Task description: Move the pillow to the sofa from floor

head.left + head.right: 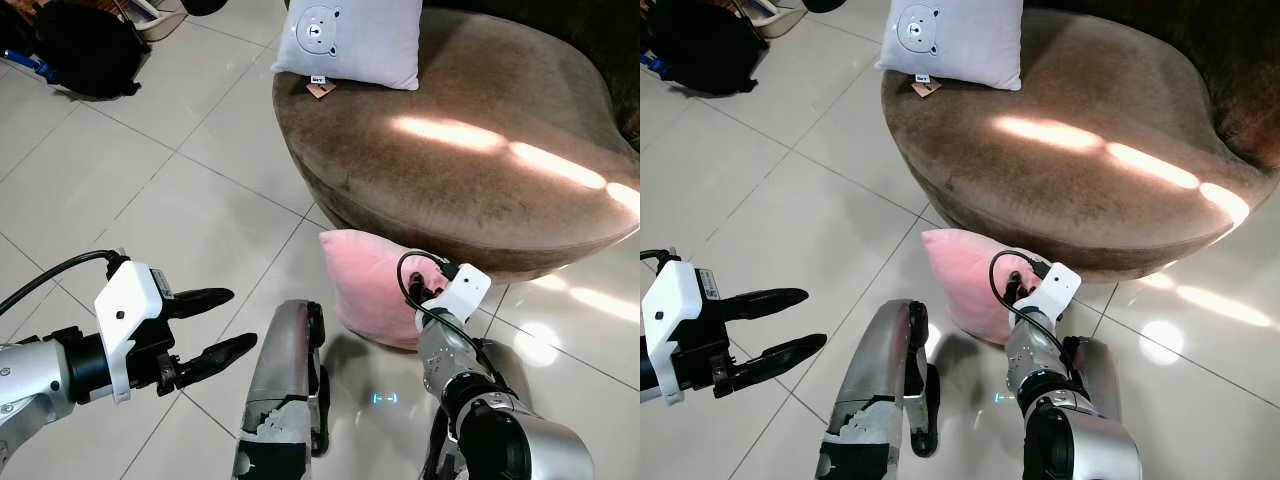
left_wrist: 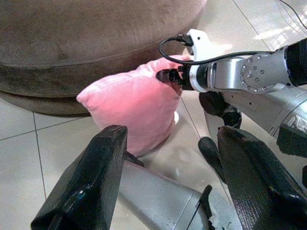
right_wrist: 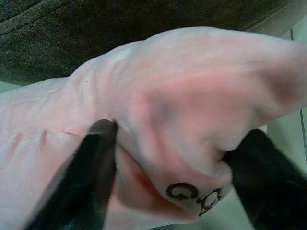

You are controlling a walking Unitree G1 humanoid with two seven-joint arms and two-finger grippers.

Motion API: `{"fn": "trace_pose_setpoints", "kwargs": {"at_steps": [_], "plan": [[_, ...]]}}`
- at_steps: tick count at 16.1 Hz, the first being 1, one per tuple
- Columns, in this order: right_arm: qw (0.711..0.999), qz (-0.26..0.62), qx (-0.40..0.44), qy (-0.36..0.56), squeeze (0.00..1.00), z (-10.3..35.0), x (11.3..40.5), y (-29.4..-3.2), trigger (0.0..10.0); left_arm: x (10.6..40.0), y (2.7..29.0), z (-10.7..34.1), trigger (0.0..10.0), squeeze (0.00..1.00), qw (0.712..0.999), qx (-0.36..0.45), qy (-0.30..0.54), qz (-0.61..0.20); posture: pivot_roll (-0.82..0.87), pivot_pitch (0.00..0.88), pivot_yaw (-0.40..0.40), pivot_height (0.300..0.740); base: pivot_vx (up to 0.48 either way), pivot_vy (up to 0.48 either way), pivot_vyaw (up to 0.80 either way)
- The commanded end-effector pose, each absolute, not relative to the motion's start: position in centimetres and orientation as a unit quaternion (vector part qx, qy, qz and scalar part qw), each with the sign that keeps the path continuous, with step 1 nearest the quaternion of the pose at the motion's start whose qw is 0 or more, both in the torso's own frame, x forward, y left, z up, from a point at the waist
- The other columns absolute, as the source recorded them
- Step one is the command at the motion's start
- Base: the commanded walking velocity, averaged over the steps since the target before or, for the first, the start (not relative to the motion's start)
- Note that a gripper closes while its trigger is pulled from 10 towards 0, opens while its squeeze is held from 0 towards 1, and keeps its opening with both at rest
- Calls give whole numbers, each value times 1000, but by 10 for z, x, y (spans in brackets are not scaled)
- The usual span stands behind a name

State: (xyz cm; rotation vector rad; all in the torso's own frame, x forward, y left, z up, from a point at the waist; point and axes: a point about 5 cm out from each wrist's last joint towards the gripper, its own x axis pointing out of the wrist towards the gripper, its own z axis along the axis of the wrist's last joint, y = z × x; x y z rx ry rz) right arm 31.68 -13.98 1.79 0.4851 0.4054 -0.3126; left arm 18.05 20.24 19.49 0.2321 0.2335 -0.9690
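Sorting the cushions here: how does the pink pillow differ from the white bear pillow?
The pink pillow stands on the tiled floor against the sofa's base; the white bear pillow already lies on the brown sofa. The pink one is plain, the white one has a bear face printed on it. The right gripper pinches a fold of the pink pillow; nothing touches the white one. Both are soft, squarish cushions.

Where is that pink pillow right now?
The pink pillow sits on the tiled floor, leaning against the base of the brown sofa, with the right gripper pinching its edge.
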Motion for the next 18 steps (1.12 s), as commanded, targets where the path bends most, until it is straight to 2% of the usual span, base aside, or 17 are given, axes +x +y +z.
{"fn": "trace_pose_setpoints", "kwargs": {"at_steps": [1, 18], "plan": [[931, -149, 238, 232, 0, 4, 305, -132, 0, 177, 204, 194, 10000, 0, 869, 110, 123, -466, 478, 314, 207, 546, 0, 0, 0], [927, -153, 244, 239, 0, -2, 298, -131, 0, 175, 204, 194, 10000, 0, 870, 109, 123, -464, 480, 310, 212, 546, 0, 0, 0]]}}
